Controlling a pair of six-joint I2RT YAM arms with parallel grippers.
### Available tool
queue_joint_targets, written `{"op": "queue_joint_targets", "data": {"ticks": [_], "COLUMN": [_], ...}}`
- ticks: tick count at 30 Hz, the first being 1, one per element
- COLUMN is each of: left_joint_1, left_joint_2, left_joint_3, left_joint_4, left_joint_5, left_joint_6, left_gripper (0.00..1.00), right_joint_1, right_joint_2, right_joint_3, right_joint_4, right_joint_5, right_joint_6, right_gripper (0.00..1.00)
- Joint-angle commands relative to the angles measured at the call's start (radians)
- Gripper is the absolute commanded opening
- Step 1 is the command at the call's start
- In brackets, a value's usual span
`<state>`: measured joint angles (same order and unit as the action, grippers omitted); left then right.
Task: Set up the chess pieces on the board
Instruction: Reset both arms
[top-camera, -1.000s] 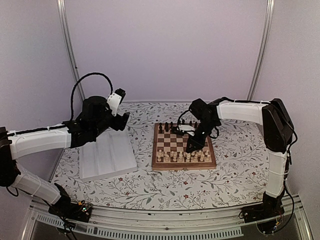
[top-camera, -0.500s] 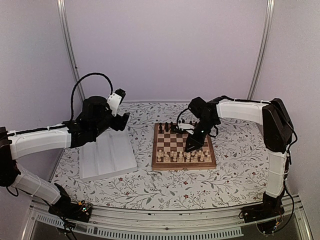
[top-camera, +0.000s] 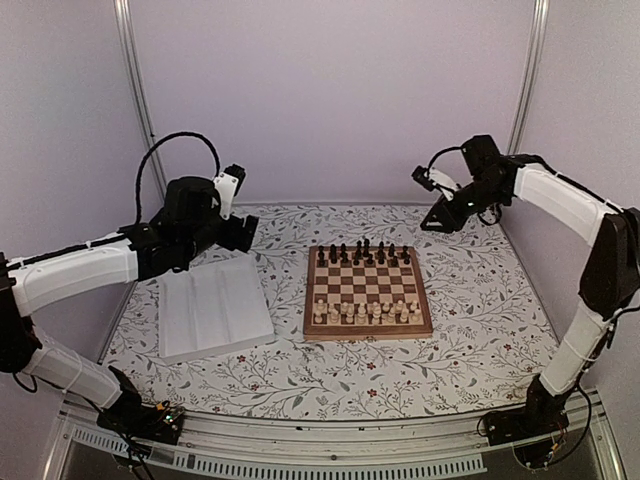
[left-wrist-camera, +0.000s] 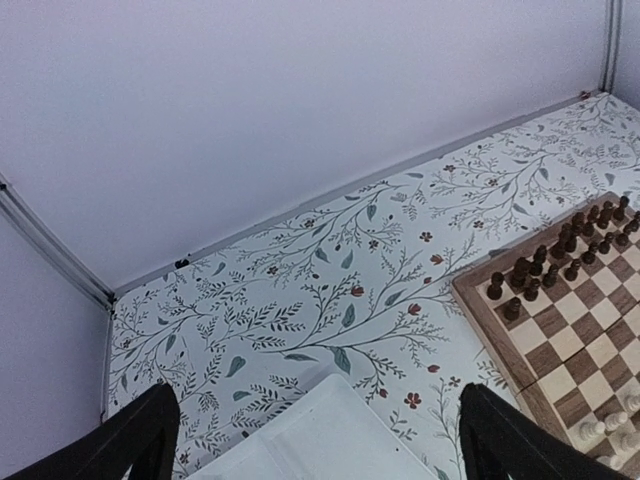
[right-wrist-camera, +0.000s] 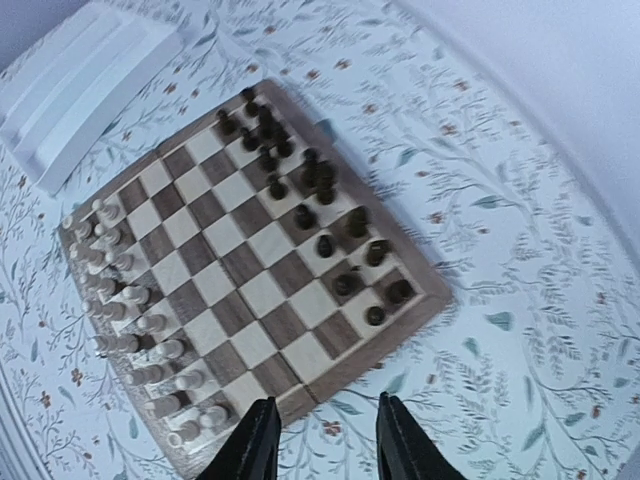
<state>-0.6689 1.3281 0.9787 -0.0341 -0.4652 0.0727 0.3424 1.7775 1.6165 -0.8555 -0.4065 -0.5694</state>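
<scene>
Your board lies flat mid-table, edges square to the table, fold seam running left to right; the pale pieces stand upright in two rows along its near edge. Your left gripper hangs spread wide over the tray. Your right gripper is raised beyond the board's far right corner, fingers slightly parted, empty.

Wooden board, satin sheen; pale wooden chess pieces; matt white plastic tray; floral tablecloth

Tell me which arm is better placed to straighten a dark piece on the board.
Probably the right. Its claw hangs empty near the board's far right corner, close to the dark pieces. The left claw hovers open over the white tray, further off.
</scene>
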Motion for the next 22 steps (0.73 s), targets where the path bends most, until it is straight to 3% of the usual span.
{"op": "queue_joint_targets", "data": {"ticks": [1,2,4,5,8,10,16,22], "left_joint_1": [0.043,0.061,0.107,0.129,0.173,0.171,0.141,0.090], "left_joint_2": [-0.026,-0.031,-0.030,-0.022,0.029,0.055,0.038,0.016], "left_joint_3": [-0.012,-0.028,-0.059,-0.062,0.000,0.029,0.017,0.002], "left_joint_4": [-0.035,-0.011,0.043,0.049,-0.081,-0.114,-0.076,-0.057], "left_joint_5": [0.003,0.003,-0.007,0.012,0.102,0.074,0.063,-0.002], "left_joint_6": [-0.069,-0.103,-0.175,-0.208,-0.300,-0.325,-0.314,-0.270], "left_gripper": [0.99,0.99,0.99,0.99,0.99,0.99,0.99,0.99], "right_joint_1": [-0.129,-0.153,-0.189,-0.202,-0.238,-0.243,-0.254,-0.255], "right_joint_2": [-0.242,-0.301,-0.401,-0.425,-0.426,-0.417,-0.547,-0.592], "right_joint_3": [-0.216,-0.287,-0.427,-0.476,-0.507,-0.540,-0.678,-0.754], "right_joint_4": [0.206,0.287,0.464,0.533,0.560,0.611,0.769,0.826], "right_joint_5": [-0.068,-0.071,-0.009,0.046,0.082,0.133,0.183,0.107], "right_joint_6": [0.019,0.026,0.077,0.135,0.262,0.322,0.396,0.437], "right_gripper": [0.42,0.50,0.95,0.98,0.99,0.99,0.99,0.99]}}
